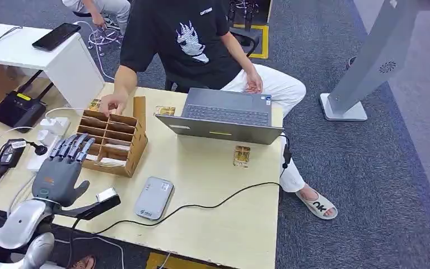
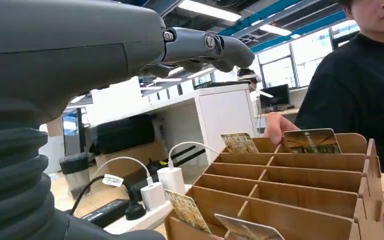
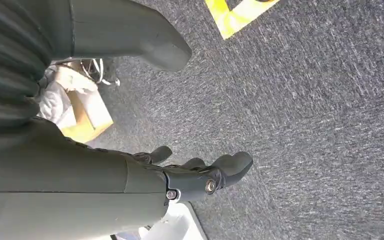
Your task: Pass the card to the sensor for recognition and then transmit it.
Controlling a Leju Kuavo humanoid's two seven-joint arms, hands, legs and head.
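Left hand (image 1: pixel 61 168) at lower left of the head view, fingers spread, holding nothing, just short of wooden card rack (image 1: pixel 113 143); right hand (image 3: pixel 200 175) loosely apart over carpet. Cards (image 2: pixel 310 141) upright in rack slots; person's hand (image 1: pixel 112 103) on rack's far edge; grey sensor (image 1: pixel 153 198) lower centre

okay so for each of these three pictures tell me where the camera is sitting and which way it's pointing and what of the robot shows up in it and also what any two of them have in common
Head view: high on the body, looking forward and down at the pale wooden table; the left hand hovers, fingers spread, before the brown slotted wooden card box.
Left wrist view: behind the left hand, facing level across the card box toward a seated person in a black shirt.
Right wrist view: on the hanging right arm, facing the grey carpet; the right hand holds nothing.
Shared: head and left wrist views both show the box, person and left hand.
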